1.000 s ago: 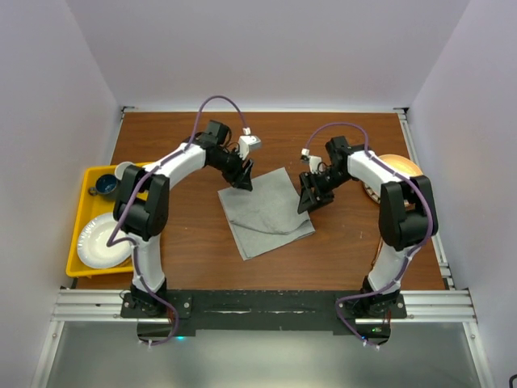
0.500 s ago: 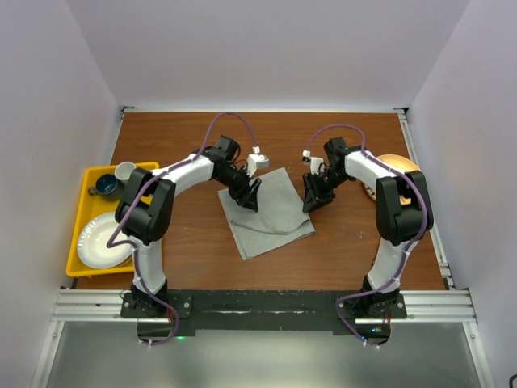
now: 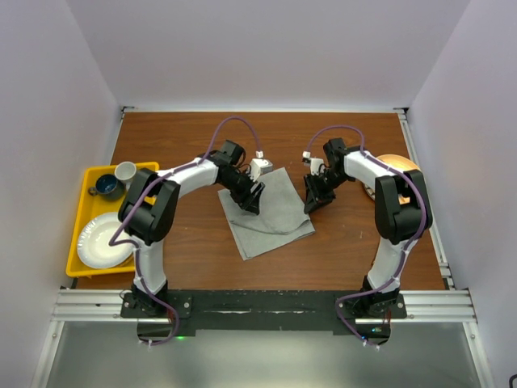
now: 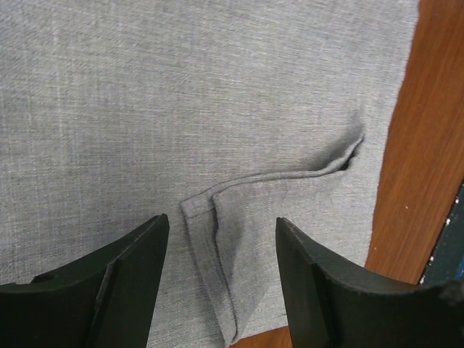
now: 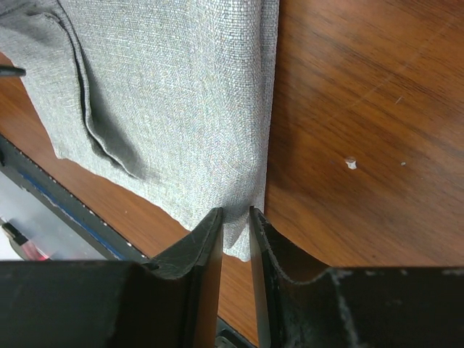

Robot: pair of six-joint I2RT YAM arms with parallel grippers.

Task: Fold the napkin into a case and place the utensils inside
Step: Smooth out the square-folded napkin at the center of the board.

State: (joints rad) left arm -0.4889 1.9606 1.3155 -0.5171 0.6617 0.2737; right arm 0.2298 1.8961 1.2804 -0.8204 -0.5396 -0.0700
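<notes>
**Inspector A:** Report location of the napkin (image 3: 271,217).

**Inspector B:** Found mid-table (image 3: 347,250), between the two arms, spread nearly flat and turned cornerwise to the near edge. Noted a hemmed flap (image 4: 246,210) doubled over on top of it.

**A:** Handling?

**B:** Judged soft, thin and light. Expected to sag, crease and drag across the wood rather than keep any shape. Not fragile, not slippery. Best taken at an edge or corner with a shallow pinch, catching only the layer meant to move. Recommend a second hold on the opposite side to keep each fold square.

**A:** Position against the left gripper (image 3: 254,202)?

**B:** Placed over the cloth's far-left part, jaws spread wide, nothing held. In the wrist view, shows the flap's hemmed corner lying below and between the two fingers (image 4: 109,290). Cannot tell whether touching the cloth.

**A:** And the right gripper (image 3: 312,202)?

**B:** Set at the cloth's right-hand edge. Jaws drawn to a narrow slot, with that edge lying between them but not yet nipped, the jaws still closing. Bare wood just beside the outer finger. Judged a usable place to grip for turning that side over, provided only the edge is caught.
</notes>
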